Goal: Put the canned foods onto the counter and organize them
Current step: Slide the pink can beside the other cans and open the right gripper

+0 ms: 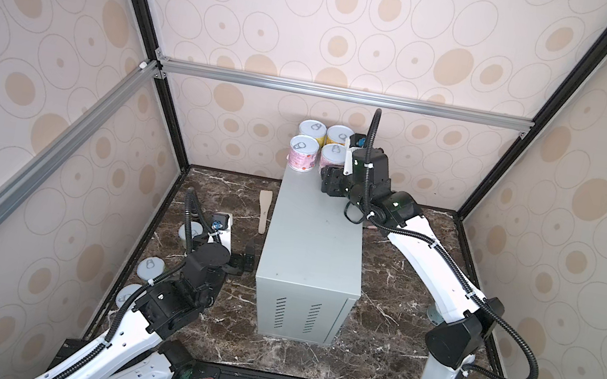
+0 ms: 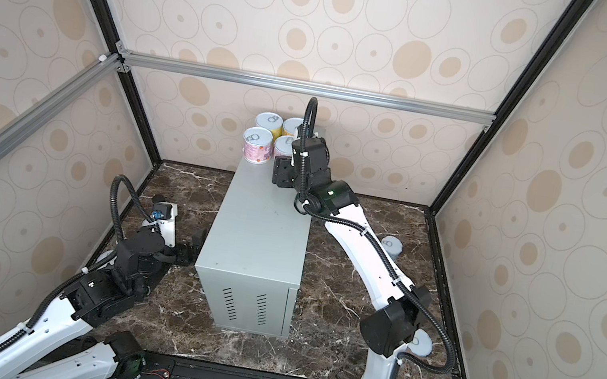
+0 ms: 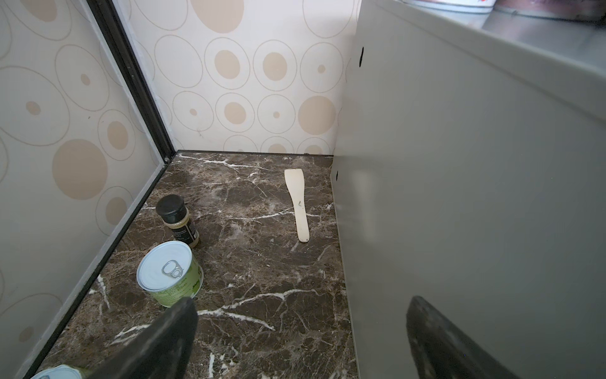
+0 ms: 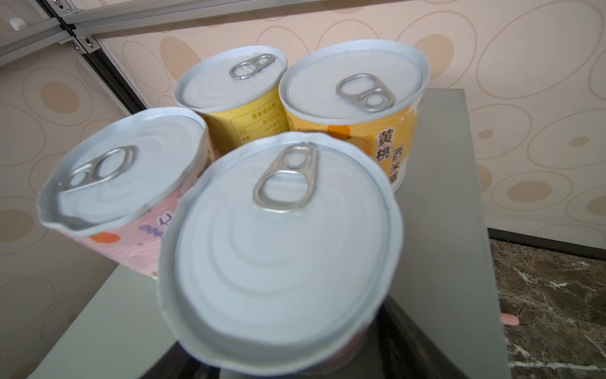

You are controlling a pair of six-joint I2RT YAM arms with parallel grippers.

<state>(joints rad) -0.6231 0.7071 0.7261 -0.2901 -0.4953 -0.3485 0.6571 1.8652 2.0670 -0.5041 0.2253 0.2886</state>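
Near can (image 4: pixel 278 249) stands at the right gripper (image 1: pixel 330 182), fourth in a tight can block (image 1: pixel 303 152) at the far end of the counter (image 1: pixel 311 242), likely to spare room; whether the claw clasps it is unclear. Left gripper (image 3: pixel 301 302), spread wide and empty, hovers by a green can (image 3: pixel 170 272) on the marble floor (image 3: pixel 262 262).

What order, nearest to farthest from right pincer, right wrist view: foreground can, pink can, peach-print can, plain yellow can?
1. foreground can, directly ahead.
2. pink can beside it, peach-print can behind it: too close to call.
3. plain yellow can, far diagonal corner.
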